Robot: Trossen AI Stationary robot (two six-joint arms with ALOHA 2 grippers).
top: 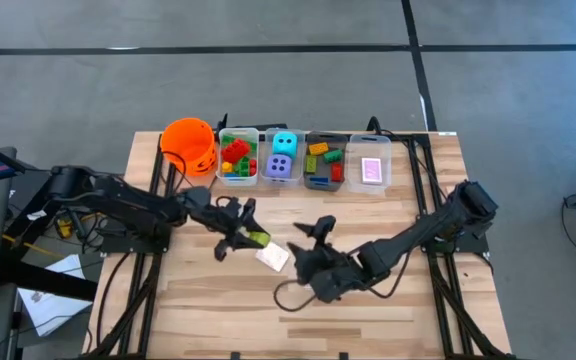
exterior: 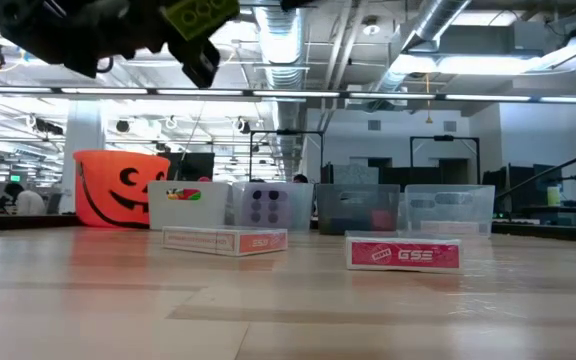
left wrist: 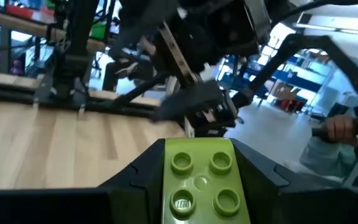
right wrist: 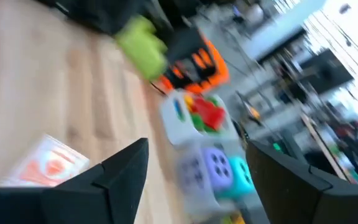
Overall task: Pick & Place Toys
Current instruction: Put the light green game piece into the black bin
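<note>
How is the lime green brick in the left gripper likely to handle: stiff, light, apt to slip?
The lime green brick looks like rigid moulded plastic, so probably stiff. The left gripper holds it clear of the table, so it is likely light for its size. Its smooth flat sides, clamped between the fingers, might slip or twist.

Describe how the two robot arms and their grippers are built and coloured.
Both arms are black, jointed links on black frames at the table's sides. The left gripper and right gripper each end in two black fingers, broad and angular, tapering to points. A thin dark cable loops on the wood beside the right arm.
</note>
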